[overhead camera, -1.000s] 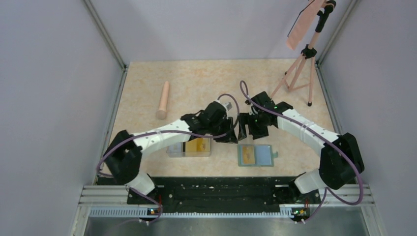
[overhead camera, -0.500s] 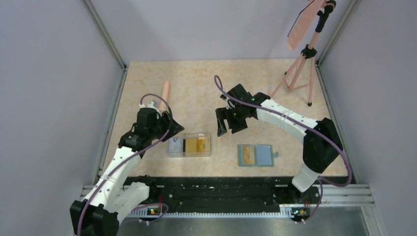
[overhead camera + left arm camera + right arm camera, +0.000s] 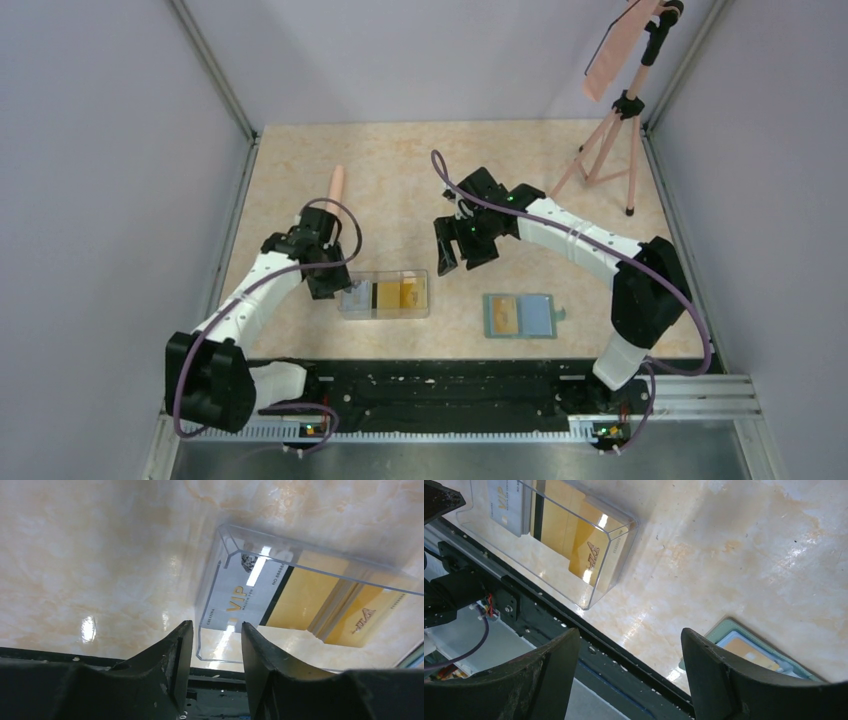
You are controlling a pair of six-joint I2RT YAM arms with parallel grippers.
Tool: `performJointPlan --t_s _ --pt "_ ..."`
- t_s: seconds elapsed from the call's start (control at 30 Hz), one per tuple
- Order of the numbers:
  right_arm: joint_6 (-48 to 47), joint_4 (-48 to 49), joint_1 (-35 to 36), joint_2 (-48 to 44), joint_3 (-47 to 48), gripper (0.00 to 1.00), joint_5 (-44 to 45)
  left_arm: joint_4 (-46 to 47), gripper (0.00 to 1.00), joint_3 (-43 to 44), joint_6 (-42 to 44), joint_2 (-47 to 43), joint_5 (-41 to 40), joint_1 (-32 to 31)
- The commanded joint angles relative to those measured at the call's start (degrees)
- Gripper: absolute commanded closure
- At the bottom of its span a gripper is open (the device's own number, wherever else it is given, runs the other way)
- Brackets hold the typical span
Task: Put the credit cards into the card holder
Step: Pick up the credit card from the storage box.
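**Operator:** Where are the cards, and what are they lying in?

**Spotter:** Your cards (image 3: 386,295) lie flat in a clear hard-plastic box (image 3: 420,312), a long rectangle with glossy walls. It sits on the marbled beige tabletop (image 3: 400,170), close to its near edge. The pale card (image 3: 234,599) at the box's left end is printed "VIP" in gold and the yellow card beside it has a dark stripe. The yellow cards (image 3: 301,599) fill the rest of the box.

**Operator:** And the wallet?

**Spotter:** Your wallet (image 3: 545,316) lies open and flat to the right of the box, apart from it. It is a thin muted-green square with pale blue see-through pages. One yellow card (image 3: 505,315) already sits under its left page.

**Operator:** How are my claws placed?

**Spotter:** Your left claw (image 3: 326,283) is just beside the box's left end. In its wrist view the black fingers (image 3: 176,647) stand slightly parted with nothing between them, and the box's corner lies straight ahead of the gap. Whether it touches the box, I cannot tell. Your right claw (image 3: 458,247) is spread wide and empty, over bare tabletop behind the space between box and wallet, apart from both
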Motion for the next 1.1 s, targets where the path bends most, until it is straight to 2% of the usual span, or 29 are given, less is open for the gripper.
performJointPlan --t_s 0.0,0.23,0.33,0.4,0.57,0.73,0.87,1.03,1.07 --pt "0.11 -0.4 0.51 -1.08 2.39 0.26 -0.23 -3.07 0.54 3.99 3.86 4.46 -2.69 0.31" --pt "0.06 -0.4 0.5 -1.75 1.89 0.27 -0.67 1.85 0.6 0.7 4.68 9.5 4.0 0.31" --pt "0.07 -0.4 0.58 -2.14 1.95 0.27 -0.55 4.76 0.77 -0.47 4.31 9.18 8.69 0.23" --pt "0.13 -0.38 0.56 -2.5 2.04 0.27 -0.5 6.3 0.84 -0.96 3.56 8.72 11.42 -0.05" --pt "0.2 -0.35 0.51 -3.04 2.47 0.27 -1.26 8.98 0.92 -1.24 -0.16 9.68 13.27 -3.58" --pt "0.67 0.65 0.51 -3.64 1.79 0.28 -2.48 14.02 1.0 -1.81 -8.42 11.46 13.45 -9.04" --pt "1.5 2.15 0.54 -4.15 0.2 0.32 -3.98 19.19 1.0 -2.54 -14.67 12.39 13.49 -13.27" --pt "3.19 5.28 0.52 -4.0 -2.6 0.42 -6.85 18.21 1.0 0.76 -15.1 15.89 11.96 -18.61" --pt "3.37 5.83 0.51 -3.61 -3.21 0.44 -7.26 18.07 0.95 1.0 -15.11 16.24 11.92 -19.1"
